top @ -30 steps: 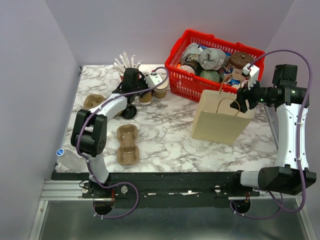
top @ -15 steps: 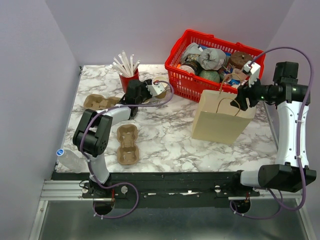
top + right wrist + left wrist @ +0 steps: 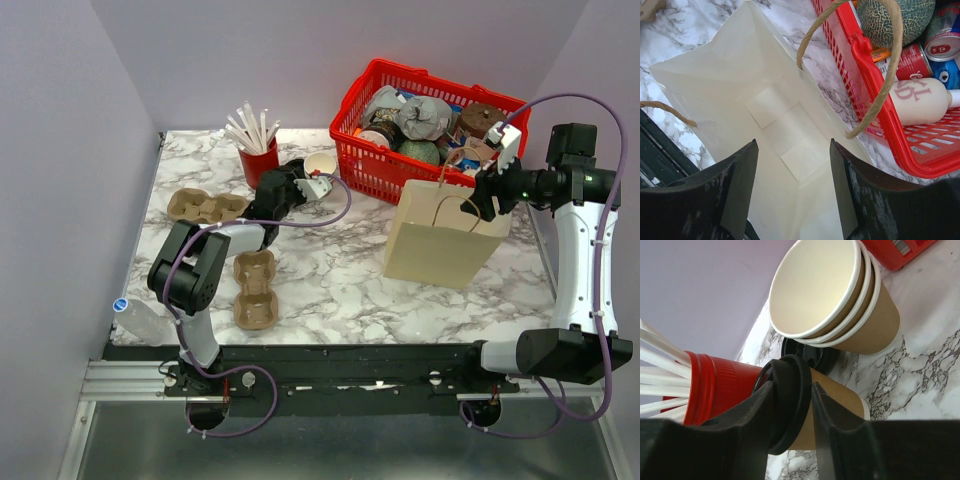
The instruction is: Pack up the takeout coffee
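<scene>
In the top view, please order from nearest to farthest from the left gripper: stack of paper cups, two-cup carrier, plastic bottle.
1. stack of paper cups, right beside the left gripper, which is closed on a black lid, toward the back.
2. two-cup carrier, mid-table, on the left.
3. plastic bottle, at the near left edge.

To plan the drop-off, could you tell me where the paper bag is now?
The paper bag stands open at the top external view's right, beside the red basket, under the right gripper.

Matt kraft-paper takeout coffee [image 3: 837, 392], seemingly plastic black lid [image 3: 799, 375], polished marble-look table [image 3: 925, 370].
</scene>
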`<state>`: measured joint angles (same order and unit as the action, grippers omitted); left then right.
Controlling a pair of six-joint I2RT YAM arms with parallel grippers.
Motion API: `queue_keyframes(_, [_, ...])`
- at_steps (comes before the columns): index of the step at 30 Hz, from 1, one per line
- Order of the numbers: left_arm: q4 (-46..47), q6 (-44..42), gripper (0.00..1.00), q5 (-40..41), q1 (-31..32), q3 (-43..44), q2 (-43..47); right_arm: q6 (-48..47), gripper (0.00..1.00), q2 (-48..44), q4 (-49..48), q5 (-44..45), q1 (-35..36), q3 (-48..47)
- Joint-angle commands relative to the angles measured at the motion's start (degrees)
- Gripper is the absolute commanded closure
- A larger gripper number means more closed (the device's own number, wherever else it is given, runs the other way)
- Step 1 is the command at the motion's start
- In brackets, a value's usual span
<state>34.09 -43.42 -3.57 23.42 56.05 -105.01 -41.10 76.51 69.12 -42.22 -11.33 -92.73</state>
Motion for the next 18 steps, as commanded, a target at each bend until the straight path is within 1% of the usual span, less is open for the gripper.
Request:
queue_keyframes(1, [1.7,1.3,0.43,2.0,0.8,-1.5,1.3,0.4,0.32,0.4,0.8,-0.2,-0.2,-0.9])
queue_keyframes(2, [1.1,1.8,0.36,2.1,1.0,-1.5,1.6,0.3,0.32,0.3,0.6,-0.3,-0.2,-0.8])
queue_keyframes(4, [-1.5,2.5,0.3,2.2,1.4,-1.2,2.4,0.2,0.32,0.2,0.5,-0.6,-0.3,-0.5])
queue_keyframes(5, [-2.1,2.7,0.26,2.3,1.5,-1.3,2.8,0.3,0.32,0.1,0.6,-0.7,-0.2,-0.5])
queue_keyframes(8, [-3.8,4.0,0.21,2.6,2.2,-2.0,4.4,-0.3,0.31,0.0,0.5,-1.1,-0.3,-0.4])
queue_keyframes(11, [-6.7,5.4,0.18,1.7,2.4,-1.9,6.6,-1.4,0.31,-0.2,0.8,-1.2,-0.3,-0.9])
queue_keyframes(17, [-17.2,12.9,0.12,-2.3,2.4,2.0,13.2,-2.9,0.3,-0.4,-0.7,-0.7,-0.2,-0.3])
queue_keyframes(18, [-21.1,14.1,0.11,-4.7,2.5,3.8,14.6,-3.5,0.3,-0.1,-0.4,-0.8,-0.2,-1.0])
